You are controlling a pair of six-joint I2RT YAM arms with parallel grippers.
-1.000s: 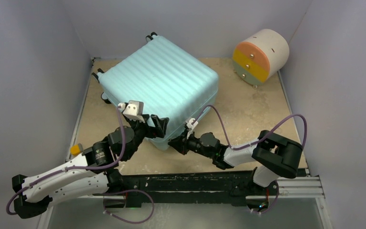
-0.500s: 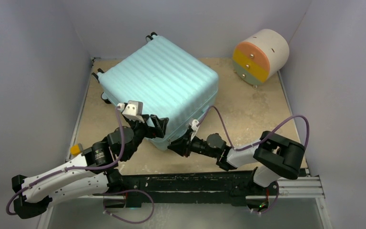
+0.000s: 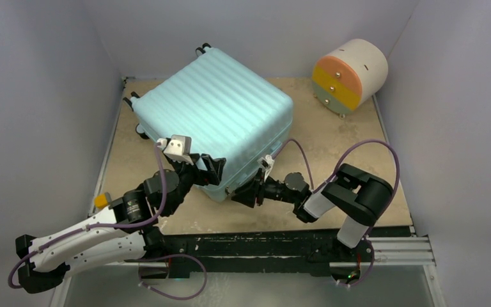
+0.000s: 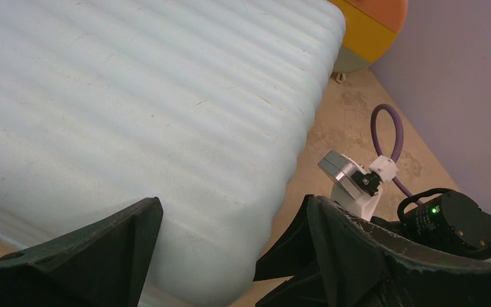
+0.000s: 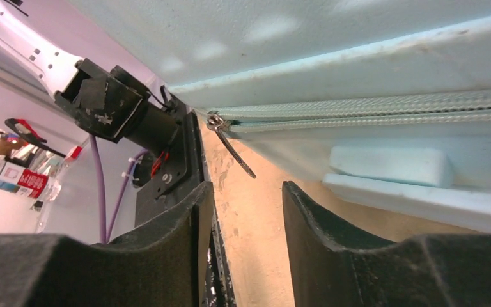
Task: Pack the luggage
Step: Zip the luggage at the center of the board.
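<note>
**Changes from a second ago:** the right arm's elbow has folded in towards the middle and now stands higher. Its wrist has turned, and its jaws have parted from nearly shut. The left arm, suitcase and drawer unit have not moved.

**Suitcase** (image 3: 214,115): pale teal hard shell with a ribbed top and rounded corners. It lies flat and closed on the left-centre of the surface (image 3: 351,160), with small black wheels at its far-left edge. A pale zip runs along the near side seam, and a slim metal zip pull (image 5: 233,146) hangs from it. A smooth rectangular block sits below the seam.

**Left tool** (image 3: 208,169): black, matte, scuffed. Its jaws are spread wide, one on each side of the suitcase's near corner. Whether they touch the shell cannot be told.

**Right tool** (image 5: 249,224): black, rough-textured fingers, low at the suitcase's near side. The jaws are narrowly apart with nothing between them, and the zip pull hangs just ahead.

**Drawer unit** (image 3: 350,75): cream cylinder lying on its side at the far right, well apart from the suitcase. It has orange, yellow and green fronts.

**Surface:** mottled beige, stone-like.
</note>
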